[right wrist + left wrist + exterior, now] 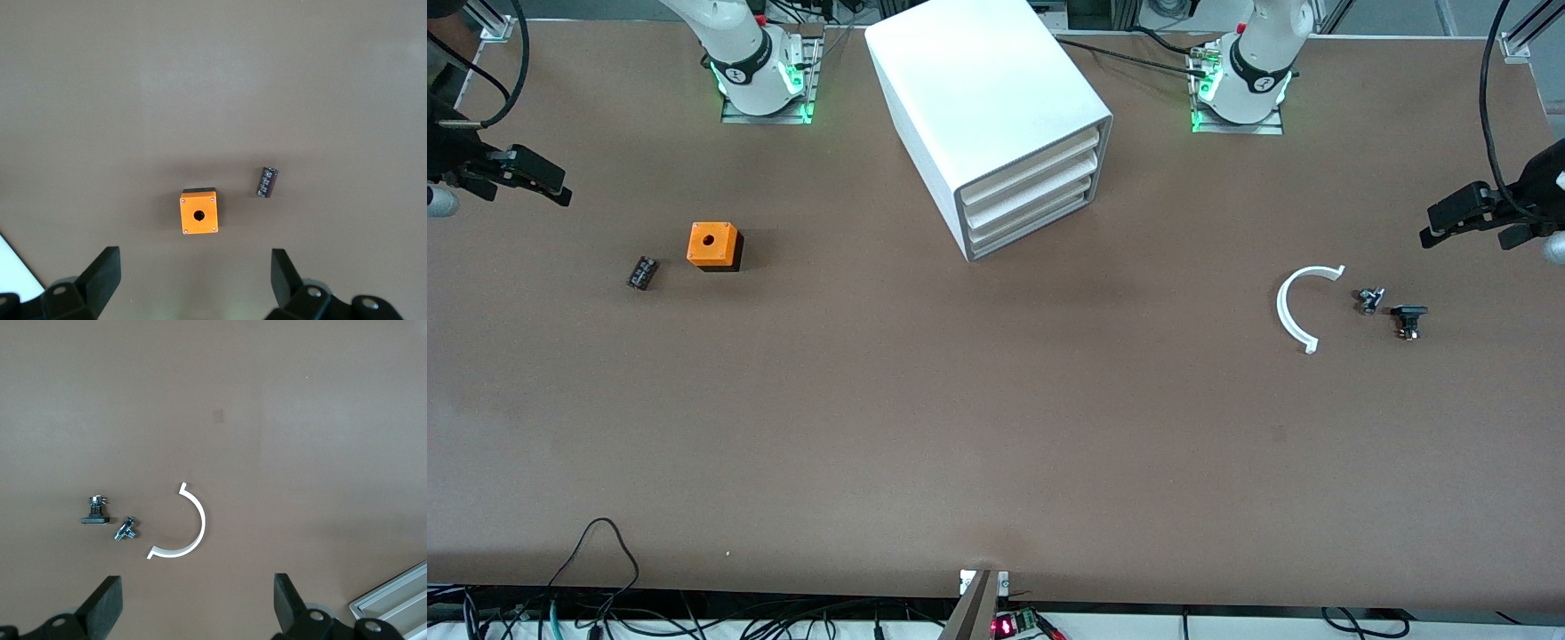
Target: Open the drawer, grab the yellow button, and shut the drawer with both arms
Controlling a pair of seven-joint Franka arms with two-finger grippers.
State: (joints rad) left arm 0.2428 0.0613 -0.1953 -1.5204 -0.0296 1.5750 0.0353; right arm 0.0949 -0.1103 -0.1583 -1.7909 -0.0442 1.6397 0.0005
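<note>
Brown table (996, 427) carries the white cabinet (987, 116) between the arm bases, its topmost drawer (1032, 164) apparently pushed fully in; no button shows. Toward the right arm's end sit an orange cube (713, 244) and a small black part (641, 272). Both arms wait: left hand (198, 603) and right hand (195, 277) hang wide open, holding nothing.
</note>
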